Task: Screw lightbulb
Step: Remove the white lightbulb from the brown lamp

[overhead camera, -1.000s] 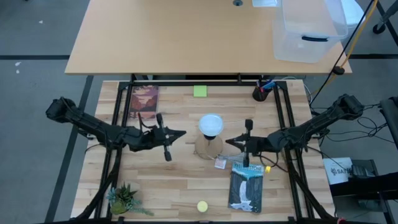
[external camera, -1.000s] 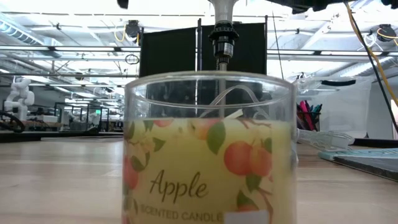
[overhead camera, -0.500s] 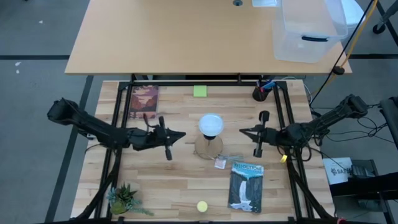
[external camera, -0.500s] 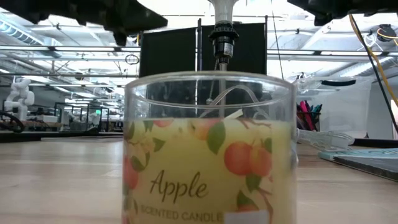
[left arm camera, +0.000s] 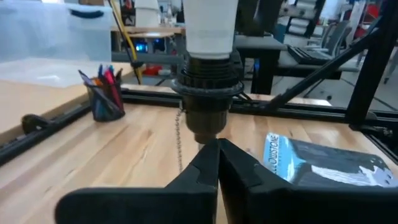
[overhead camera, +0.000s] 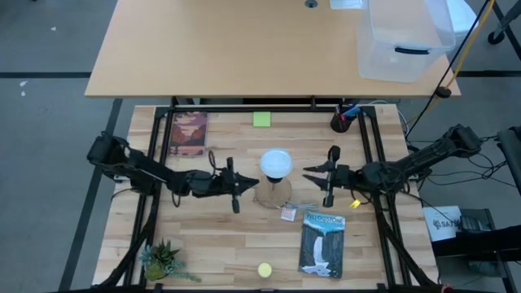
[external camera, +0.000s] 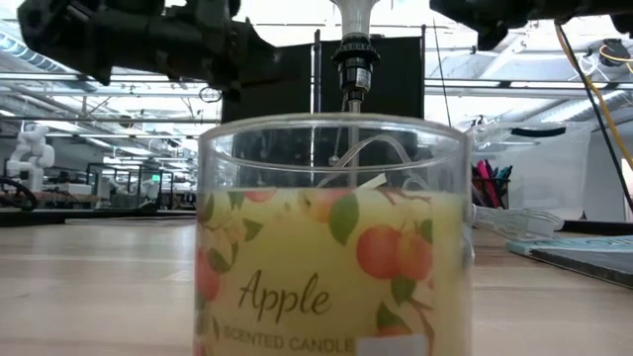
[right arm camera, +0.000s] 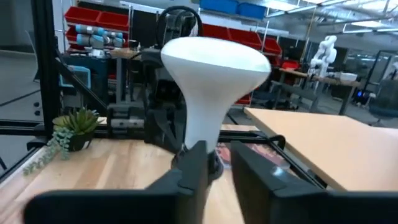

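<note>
lightbulb (overhead camera: 276, 163) upright in socket, left pincer (overhead camera: 242, 186) pressed together beside it, right pincer (overhead camera: 308, 172) slightly spread, near

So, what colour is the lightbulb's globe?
White; the lightbulb shows best in the right wrist view.

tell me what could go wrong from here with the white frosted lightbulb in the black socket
1. The left gripper, shut, points at the black socket under the white frosted lightbulb; a push could tip the round wooden base.
2. The right gripper has its fingers slightly apart near the bulb's neck; closing off-centre might slip on it.
3. The socket's pull chain hangs loose and could snag.
</note>
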